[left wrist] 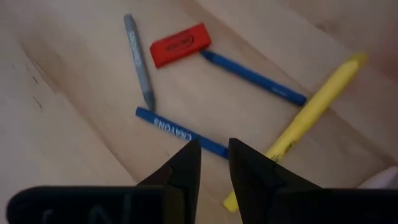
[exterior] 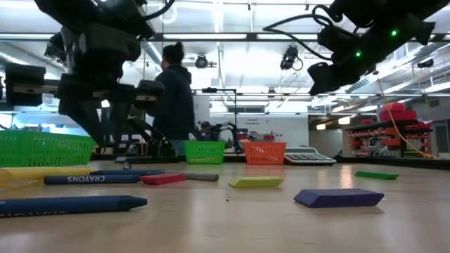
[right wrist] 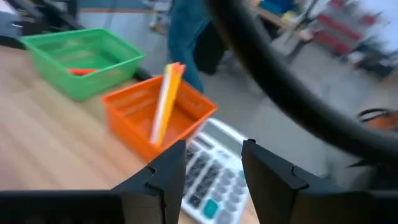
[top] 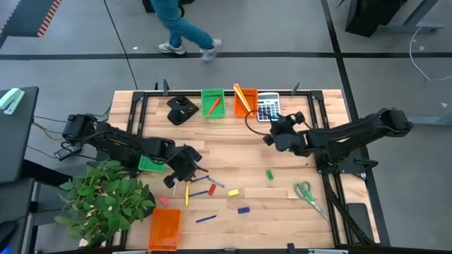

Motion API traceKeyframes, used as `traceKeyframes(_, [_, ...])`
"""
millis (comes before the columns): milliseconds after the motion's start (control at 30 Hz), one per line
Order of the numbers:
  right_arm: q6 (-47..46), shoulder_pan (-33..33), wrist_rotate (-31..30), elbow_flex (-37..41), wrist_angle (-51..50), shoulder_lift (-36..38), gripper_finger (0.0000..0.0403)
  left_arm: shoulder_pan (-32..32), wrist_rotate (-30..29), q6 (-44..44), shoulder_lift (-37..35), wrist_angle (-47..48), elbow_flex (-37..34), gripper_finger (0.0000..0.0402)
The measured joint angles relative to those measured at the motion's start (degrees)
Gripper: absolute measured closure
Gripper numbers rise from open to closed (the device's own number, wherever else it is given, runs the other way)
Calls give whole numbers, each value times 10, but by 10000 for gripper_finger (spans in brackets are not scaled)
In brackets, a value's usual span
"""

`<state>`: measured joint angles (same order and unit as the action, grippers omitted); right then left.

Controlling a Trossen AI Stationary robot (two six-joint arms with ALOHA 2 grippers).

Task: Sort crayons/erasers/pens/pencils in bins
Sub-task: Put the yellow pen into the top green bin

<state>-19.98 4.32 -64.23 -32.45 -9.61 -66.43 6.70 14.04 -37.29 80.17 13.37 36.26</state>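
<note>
Open lab or workshop floor: grey taped floor around the wooden table (top: 282, 204), ceiling strip lights and red parts shelves (exterior: 394, 130) behind it, a person (exterior: 176, 98) walking past.

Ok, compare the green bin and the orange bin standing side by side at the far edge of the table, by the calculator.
The green bin is green and holds a short orange-red stick lying flat. The orange bin is orange and holds long yellow and orange pencils leaning up over its rim. The orange bin stands right beside the calculator, the green bin one place farther from it. Both are small rectangular mesh-walled trays.
</note>
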Motion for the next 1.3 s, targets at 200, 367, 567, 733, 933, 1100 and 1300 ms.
traceKeyframes(200, [-21,5,42,15,-3,20,241,22,-3,-22,0,13,10,309])
traceKeyframes(367, [-8,3,59,16,13,24,241,26,-4,-57,4,25,10,292])
traceKeyframes(567, [-14,3,101,16,14,22,241,25,-5,-84,11,22,9,246])
traceKeyframes(733, [-23,4,128,16,14,21,241,25,-5,-85,26,-5,10,211])
traceKeyframes(933, [-26,4,140,16,10,21,241,29,-6,-101,51,7,10,196])
traceKeyframes(1100, [-27,9,142,16,10,21,241,39,-5,-126,60,3,11,200])
traceKeyframes(1300, [-26,9,142,16,9,21,241,42,-14,-126,56,7,10,203])
